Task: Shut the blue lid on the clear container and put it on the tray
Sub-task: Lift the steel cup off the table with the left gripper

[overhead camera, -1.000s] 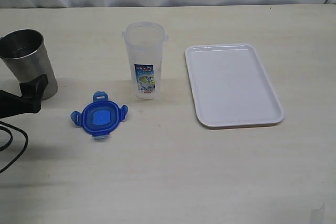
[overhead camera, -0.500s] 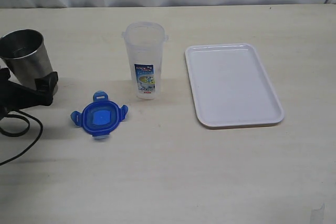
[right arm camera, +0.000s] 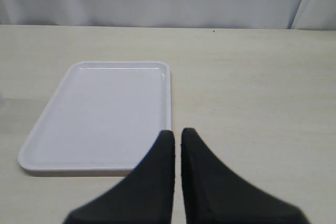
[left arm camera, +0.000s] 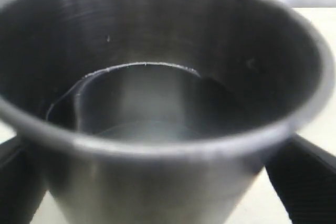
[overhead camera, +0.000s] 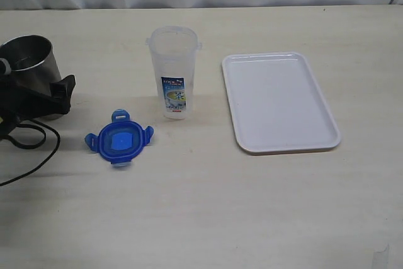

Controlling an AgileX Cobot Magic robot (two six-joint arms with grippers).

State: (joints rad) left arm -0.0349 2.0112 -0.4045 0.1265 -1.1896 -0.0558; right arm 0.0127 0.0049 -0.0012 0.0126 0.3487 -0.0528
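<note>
The clear container stands upright and uncovered in the middle of the table. The blue lid lies flat on the table in front of it, a little to its left. To the right lies the white tray, with nothing on it. My left gripper is at the far left, open, with its fingers on either side of the grey steel cup, away from lid and container. The right gripper is shut and holds nothing, hovering near the tray; the exterior view does not show it.
The steel cup fills the left wrist view, with a black finger at each side of it. A black cable loops on the table under the left arm. A white curtain runs along the table's far edge.
My left gripper has moved in from the left edge toward the steel cup, and its fingers now straddle it. Lid, container, tray and cup have not moved.
</note>
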